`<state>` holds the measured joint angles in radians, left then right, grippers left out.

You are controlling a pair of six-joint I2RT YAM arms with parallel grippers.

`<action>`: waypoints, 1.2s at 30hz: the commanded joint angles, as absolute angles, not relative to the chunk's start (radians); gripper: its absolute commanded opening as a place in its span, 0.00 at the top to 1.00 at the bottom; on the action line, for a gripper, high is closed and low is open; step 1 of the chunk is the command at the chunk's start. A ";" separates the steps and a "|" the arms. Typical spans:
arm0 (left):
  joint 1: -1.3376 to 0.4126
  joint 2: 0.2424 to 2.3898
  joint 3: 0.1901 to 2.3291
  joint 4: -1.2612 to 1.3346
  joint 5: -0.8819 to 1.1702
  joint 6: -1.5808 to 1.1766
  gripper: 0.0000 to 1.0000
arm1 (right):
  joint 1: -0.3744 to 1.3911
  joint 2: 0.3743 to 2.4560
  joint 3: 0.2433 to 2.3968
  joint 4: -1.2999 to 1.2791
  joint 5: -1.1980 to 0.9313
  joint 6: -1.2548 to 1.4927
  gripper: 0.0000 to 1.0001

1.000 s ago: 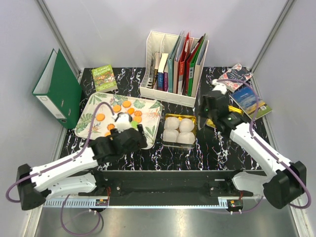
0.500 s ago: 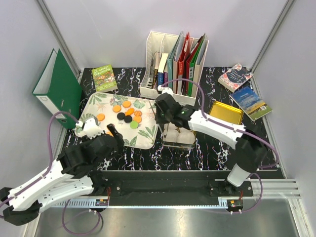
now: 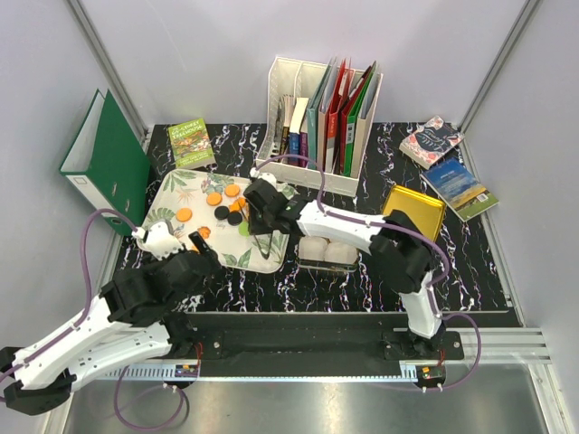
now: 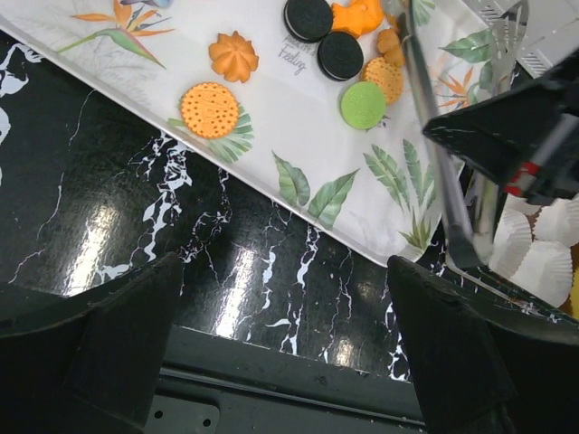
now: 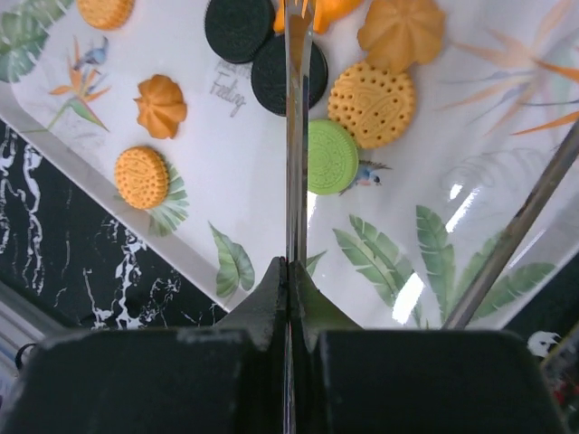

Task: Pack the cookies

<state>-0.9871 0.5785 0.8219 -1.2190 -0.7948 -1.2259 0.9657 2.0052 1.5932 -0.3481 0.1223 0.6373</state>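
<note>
The cookies lie on a leaf-printed tray (image 3: 172, 226): several orange ones (image 5: 370, 104), a green one (image 5: 331, 156) and two black ones (image 5: 239, 27). They also show in the left wrist view, the green one (image 4: 363, 104) among them. My right gripper (image 3: 262, 220) hangs over the tray, shut on metal tongs (image 5: 296, 136). One tong arm runs up past the green cookie and over a black one; the other arm (image 5: 516, 231) splays right. My left gripper (image 4: 289, 353) is open and empty over the black table by the tray's near edge.
A gold box (image 3: 327, 262) with white paper cups (image 4: 534, 253) stands right of the tray, its gold lid (image 3: 414, 210) further right. A white file organizer (image 3: 321, 117) stands behind, a green binder (image 3: 109, 163) at left, and books (image 3: 460, 188) at back right.
My right arm swung left from the gold lid, past the box, to over the tray with the tongs. My left arm drew back from over the tray to its near edge.
</note>
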 commanded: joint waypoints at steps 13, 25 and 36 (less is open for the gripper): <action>-0.985 0.610 0.798 -1.181 -0.795 -1.220 0.01 | 0.977 2.011 1.592 -0.324 0.118 0.638 0.53; -0.985 0.710 0.793 -1.072 -0.788 -1.194 0.01 | 0.979 1.640 1.448 -0.386 0.302 0.551 0.21; -0.985 1.235 0.945 -0.851 -0.877 -1.291 0.01 | 0.945 1.160 1.008 -0.227 0.388 0.655 0.00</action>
